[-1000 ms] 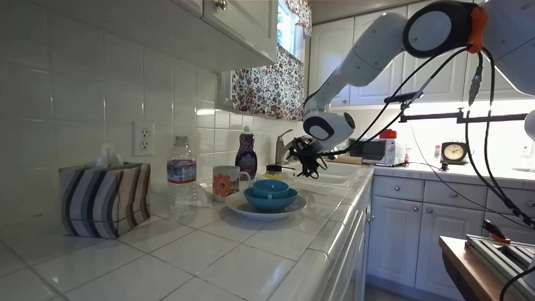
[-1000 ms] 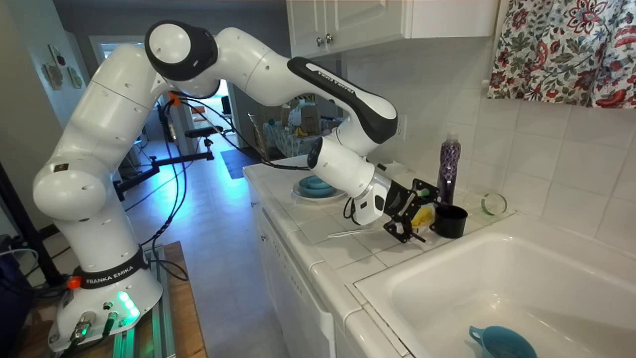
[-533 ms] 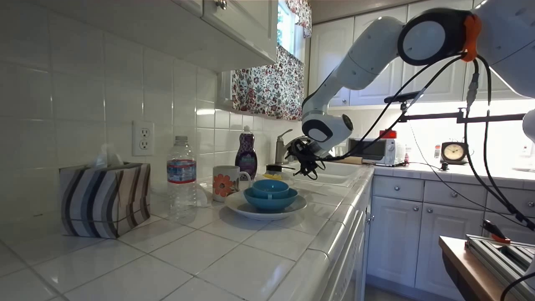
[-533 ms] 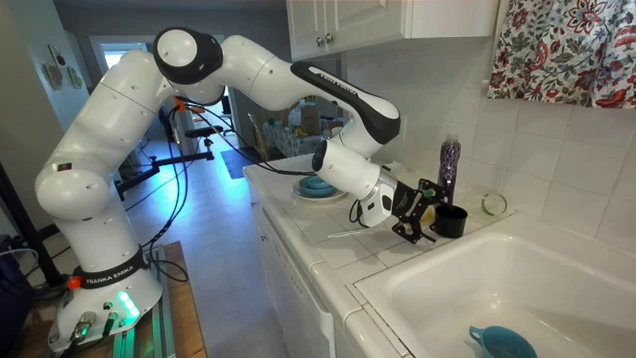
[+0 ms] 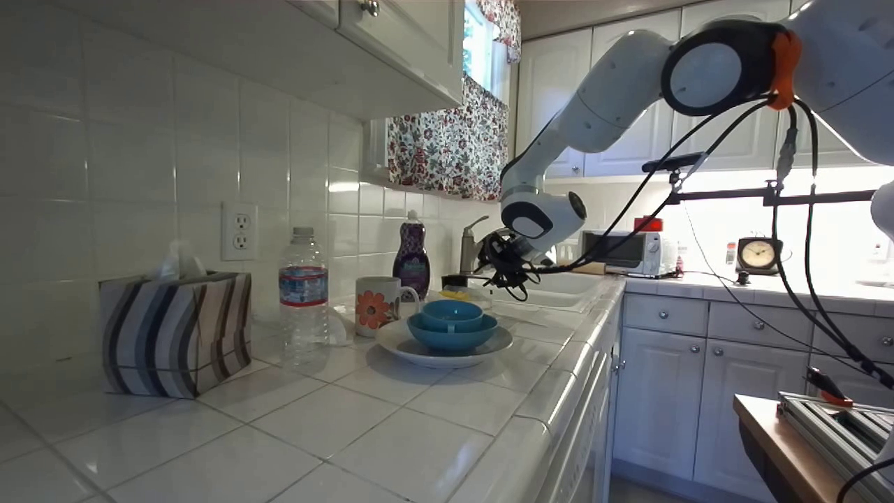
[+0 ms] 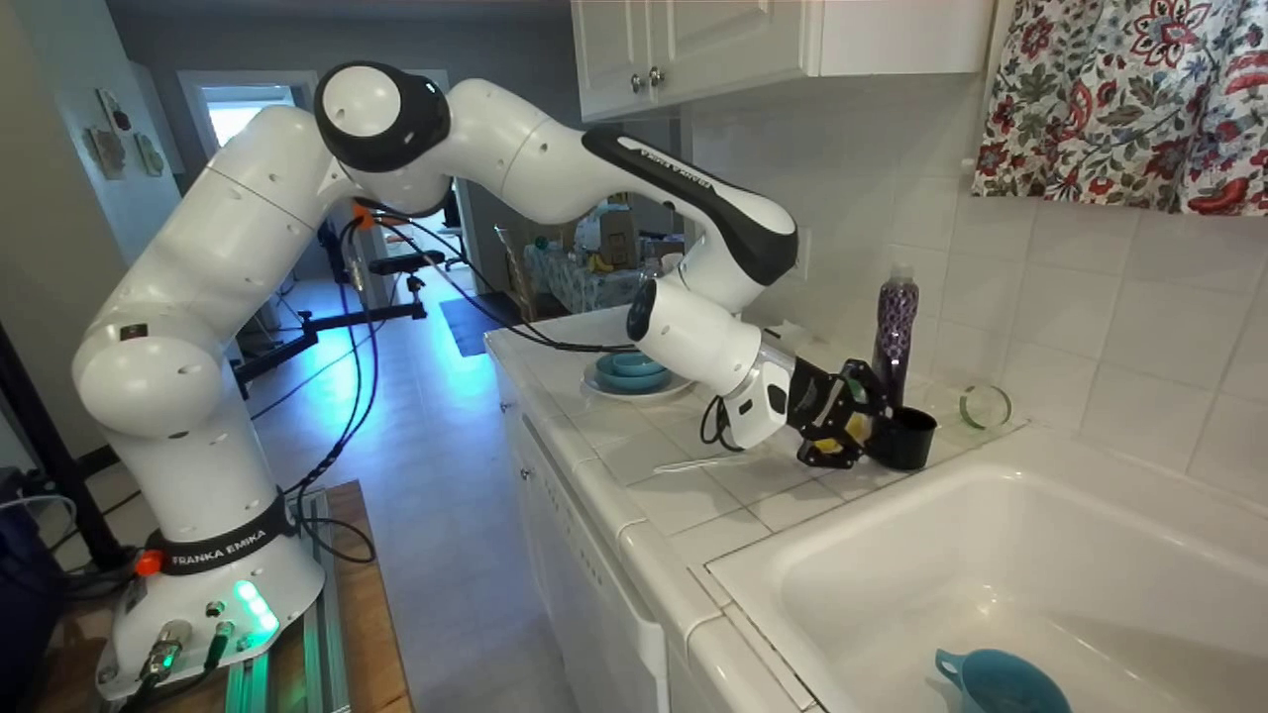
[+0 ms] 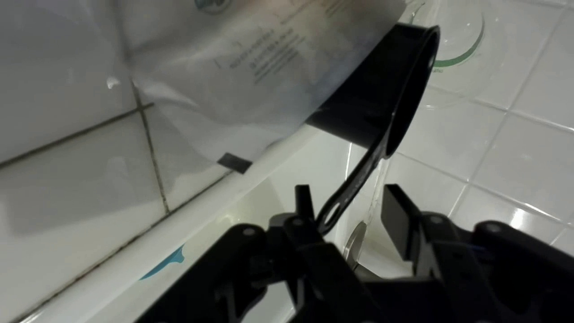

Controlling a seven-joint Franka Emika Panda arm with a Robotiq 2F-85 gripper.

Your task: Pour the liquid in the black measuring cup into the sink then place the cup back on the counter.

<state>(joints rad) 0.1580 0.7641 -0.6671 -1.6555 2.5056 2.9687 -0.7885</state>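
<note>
While the black measuring cup (image 6: 906,443) stands upright on the white tiled counter (image 6: 693,495), just beside the rim of the sink (image 6: 792,545), its handle (image 7: 358,177) reaches back to the gripper (image 7: 349,208) and enters the gap between the fingers. Seen from the wrist, the cup's body lies beyond the fingertips, and the holed end of the handle sits close by the pad (image 7: 303,201) at left in that view.

The fingers are well apart, the handle between them, and a visible gap separates it from the opposite pad. Whether the handle's end touches the nearer pad cannot be told from this angle. In an exterior view the gripper is right beside the cup's wall, and contact there is equally hard to judge.

Next to the cup, a printed translucent bag (image 7: 233,72) lies over the tiles and overlaps part of the cup in the wrist view. A purple soap bottle (image 6: 895,337) stands just behind the cup, and a clear piece with a green ring (image 6: 986,406) is near it; the tiled wall (image 6: 1070,327) rises behind both. On the cup's other side the sink drops into a wide basin, with a blue cup (image 6: 1015,683) inside. Away from the sink, the counter runs on to a plate (image 5: 398,344) bearing stacked blue bowls (image 5: 454,339), well apart from the gripper.
</note>
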